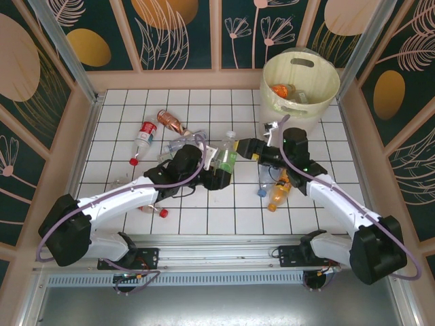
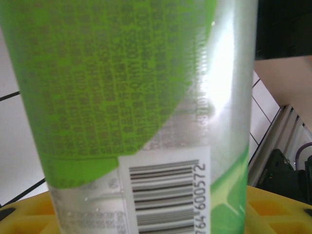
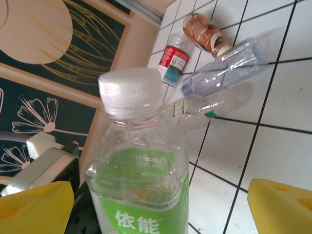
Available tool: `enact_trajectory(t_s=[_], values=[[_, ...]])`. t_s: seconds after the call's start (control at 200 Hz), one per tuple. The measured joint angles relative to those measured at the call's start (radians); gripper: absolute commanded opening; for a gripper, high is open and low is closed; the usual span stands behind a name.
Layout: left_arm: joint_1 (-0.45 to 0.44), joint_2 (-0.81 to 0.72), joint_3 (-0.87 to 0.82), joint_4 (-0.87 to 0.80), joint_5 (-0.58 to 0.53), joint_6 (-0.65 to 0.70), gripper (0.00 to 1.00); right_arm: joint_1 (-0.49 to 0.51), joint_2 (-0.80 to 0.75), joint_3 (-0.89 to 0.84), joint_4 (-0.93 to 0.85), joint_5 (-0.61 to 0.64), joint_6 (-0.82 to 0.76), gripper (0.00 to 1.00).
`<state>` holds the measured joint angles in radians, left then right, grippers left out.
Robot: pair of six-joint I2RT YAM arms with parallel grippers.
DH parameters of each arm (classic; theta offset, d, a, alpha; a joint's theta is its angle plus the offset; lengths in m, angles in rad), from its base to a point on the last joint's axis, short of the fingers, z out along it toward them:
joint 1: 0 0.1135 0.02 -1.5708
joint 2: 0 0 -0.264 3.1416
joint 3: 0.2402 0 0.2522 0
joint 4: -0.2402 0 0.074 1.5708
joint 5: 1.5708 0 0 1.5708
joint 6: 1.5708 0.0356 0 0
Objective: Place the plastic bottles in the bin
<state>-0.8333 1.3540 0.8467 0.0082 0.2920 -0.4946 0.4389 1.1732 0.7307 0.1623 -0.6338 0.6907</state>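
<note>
The left gripper [image 1: 221, 170] is closed on a green-labelled bottle [image 1: 226, 157], which is held off the white tiled table [image 1: 204, 102] near its middle. In the left wrist view the bottle's label and barcode are seen close up, with the yellow pads [image 2: 29, 214] pressed against its lower part. The bottle is clear and is topped by a white cap [image 3: 130, 91].

The right gripper [image 1: 243, 147] is found just right of the bottle's cap end, its jaws spread wide. In the right wrist view its yellow pads [image 3: 280, 207] are seen on either side of the bottle, apart from it.

Near the right arm, an orange bottle [image 1: 278, 195] and a blue-capped bottle [image 1: 264, 185] are lying side by side on the tiles. To the left of the held bottle a clear bottle [image 1: 180, 144] is lying, and farther left and farther back a red-labelled bottle [image 1: 144, 134] and an amber bottle [image 1: 170, 122] are seen.

The bin [image 1: 331, 85] is placed at the far right corner of the table, well apart from the held bottle. An orange-tinted bottle [image 1: 281, 89] is lying inside it
</note>
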Motion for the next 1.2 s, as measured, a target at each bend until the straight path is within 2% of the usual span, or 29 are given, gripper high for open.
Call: enact_trajectory(t_s=[0.275, 0.616, 0.751, 0.981, 1.201], values=[[-0.016, 0.023, 0.000, 0.034, 0.023, 0.005, 0.61, 0.037, 0.055, 0.005, 0.032, -0.005, 0.001, 0.92], [-0.023, 0.049, 0.000, 0.048, 0.026, 0.005, 0.65, 0.047, 0.085, 0.008, 0.060, -0.005, 0.020, 0.67], [-0.024, 0.059, 0.000, 0.056, 0.023, 0.006, 0.74, 0.047, 0.086, 0.009, 0.060, -0.004, 0.023, 0.62], [-0.025, 0.063, 0.001, 0.063, 0.015, 0.006, 0.98, 0.045, 0.078, 0.019, 0.047, 0.005, 0.018, 0.60], [-0.025, 0.019, 0.002, 0.052, -0.013, 0.017, 0.99, -0.006, -0.001, 0.115, -0.082, 0.087, -0.077, 0.59]])
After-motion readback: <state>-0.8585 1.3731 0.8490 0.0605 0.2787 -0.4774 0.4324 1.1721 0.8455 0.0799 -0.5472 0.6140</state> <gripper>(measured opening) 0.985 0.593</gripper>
